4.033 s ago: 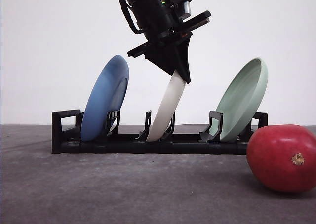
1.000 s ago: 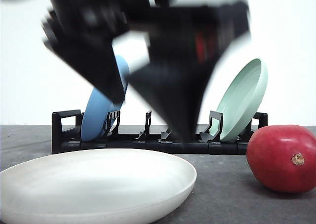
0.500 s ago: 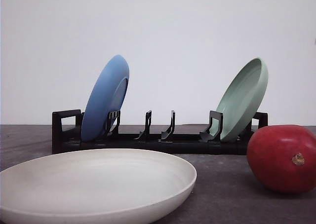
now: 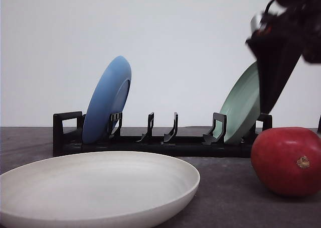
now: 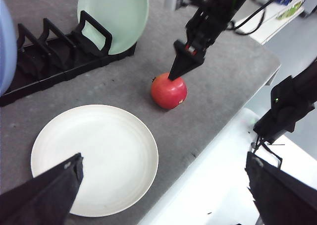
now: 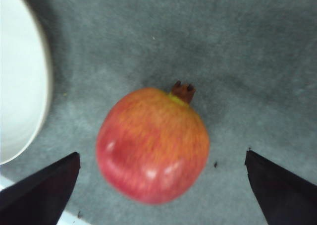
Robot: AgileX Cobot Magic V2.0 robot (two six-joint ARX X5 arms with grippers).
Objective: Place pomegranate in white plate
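Grey table (image 5: 124,86), right gripper (image 6: 158,195) wide open above pomegranate (image 6: 152,144)

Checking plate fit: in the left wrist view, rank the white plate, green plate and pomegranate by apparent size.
1. White plate, largest.
2. Pale green plate; farther off and partly hidden by the rack, so its true size is unsure.
3. Pomegranate, clearly smallest.

White plate (image 4: 100,188) cropped at frame's bottom-left

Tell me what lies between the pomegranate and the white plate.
Nothing: in the left wrist view, only bare grey table separates the pomegranate from the white plate. The front view shows the same open gap.
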